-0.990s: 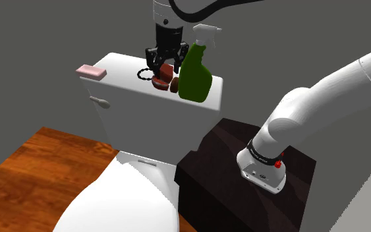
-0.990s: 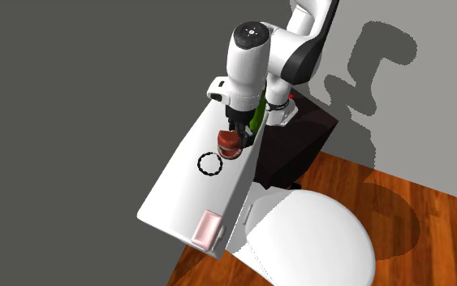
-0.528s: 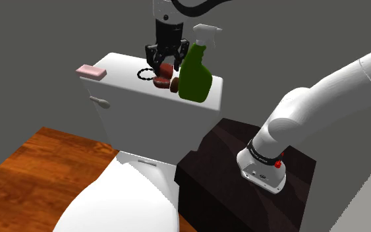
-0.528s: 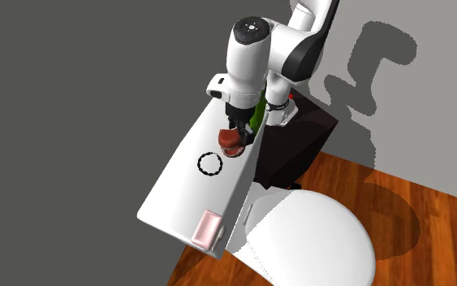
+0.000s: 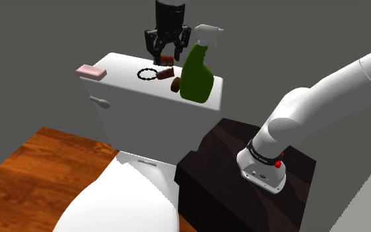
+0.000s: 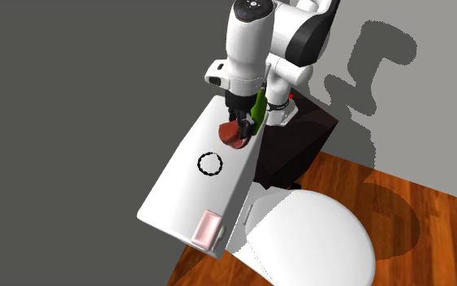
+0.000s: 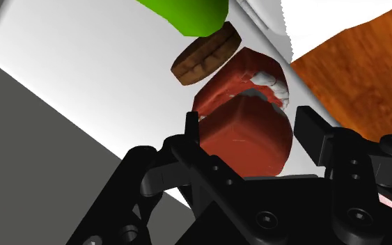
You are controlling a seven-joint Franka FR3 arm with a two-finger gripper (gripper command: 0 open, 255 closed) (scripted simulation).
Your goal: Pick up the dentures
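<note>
I've got the arm (image 5: pixel 322 89) arched up and over, elbow bent, wrist vertical. Pincer (image 5: pixel 166 58) points straight down, both fingers (image 7: pixel 314 133) clamped on the dentures (image 7: pixel 246 143), carrying them.

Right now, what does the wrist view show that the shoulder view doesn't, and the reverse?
Wrist view adds: the white teeth in the red dentures. Shoulder view adds: the black ring, flush lever and dark stand. Shared: the pincer shut on the dentures above the white tank lid, with the brown disc and green bottle beside.
</note>
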